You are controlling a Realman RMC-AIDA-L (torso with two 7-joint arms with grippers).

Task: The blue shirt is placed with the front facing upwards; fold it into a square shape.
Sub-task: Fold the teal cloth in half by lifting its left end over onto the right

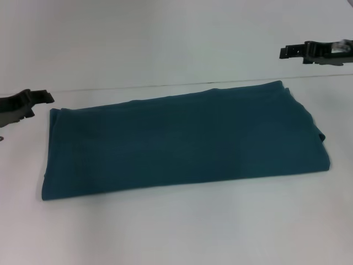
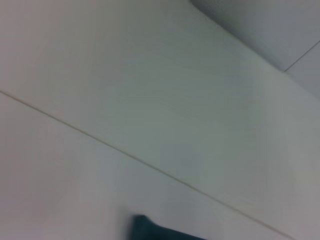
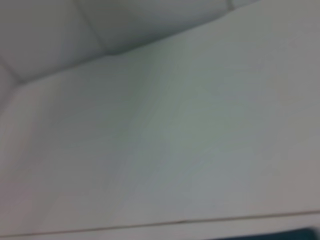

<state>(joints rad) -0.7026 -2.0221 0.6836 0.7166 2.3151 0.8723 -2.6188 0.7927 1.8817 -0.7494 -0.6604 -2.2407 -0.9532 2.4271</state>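
Blue shirt (image 1: pixel 182 141) lies flat on the white table (image 1: pixel 182 232), already folded into a long wide band, running left to right w/ the right end sitting farther from the robot than the left. No lettering or collar showing on the upper face, just plain teal cloth. Left end has a neat folded edge; right end has a small flap of fabric poking out at the corner. A thin seam line in the table runs just behind the shirt's far edge.

Left gripper (image 1: pixel 38 99) is at the left edge of the head view, just beside the shirt's far left corner, not touching it; jaws can't tell. Right gripper (image 1: pixel 292 52) is up at the right edge, beyond the shirt's far right corner, apart from it; jaws can't tell either.

Left wrist view: mostly table, w/ a corner of the shirt (image 2: pixel 150 230) at the frame edge. Right wrist view: table, plus a sliver of shirt (image 3: pixel 300 234) at the edge.
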